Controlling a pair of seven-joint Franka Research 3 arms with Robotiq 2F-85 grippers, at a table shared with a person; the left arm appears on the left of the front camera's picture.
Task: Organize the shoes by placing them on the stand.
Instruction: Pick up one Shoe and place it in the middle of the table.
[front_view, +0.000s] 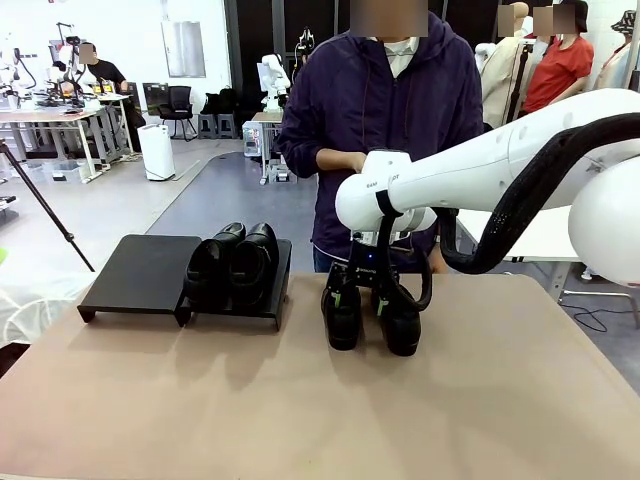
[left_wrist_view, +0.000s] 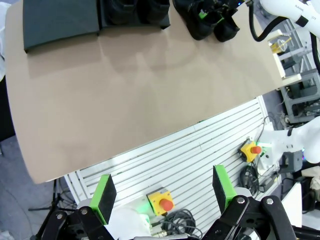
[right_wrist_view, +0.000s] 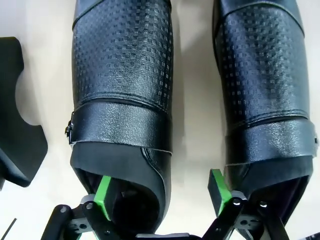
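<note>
Two black shoes (front_view: 232, 262) stand side by side on the right panel of the black stand (front_view: 140, 272); its left panel is bare. Two more shoes (front_view: 368, 318) stand on the table to the right of it, toes away from me. My right gripper (front_view: 370, 298) is lowered onto their heel ends. In the right wrist view it (right_wrist_view: 161, 196) is open. One green pad sits inside the opening of the left shoe (right_wrist_view: 122, 75), the other in the gap beside the right shoe (right_wrist_view: 262, 70). My left gripper (left_wrist_view: 162, 192) hangs open and holds nothing, off the table's near edge.
A person (front_view: 385, 110) stands at the far edge right behind the loose pair, hands held at the waist. The tan table (front_view: 300, 410) is bare in front. Below the left gripper lie emergency-stop buttons (left_wrist_view: 160, 200) and cables.
</note>
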